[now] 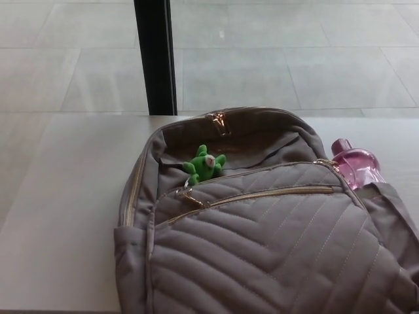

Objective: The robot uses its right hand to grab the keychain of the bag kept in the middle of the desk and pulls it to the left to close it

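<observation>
One view only: head camera. It sits above the near side of the bag [262,242] and looks down and forward across it at a steep tilt. The bag is close to the lens and fills the lower middle and right of frame; its near end and right side are cut off by the frame edges. The desk [65,216] shows left of and beyond the bag. The tiled floor [294,59] and a black post [156,59] lie farther behind the bag. A pink bottle [359,167] is tucked at the bag's right side.
</observation>
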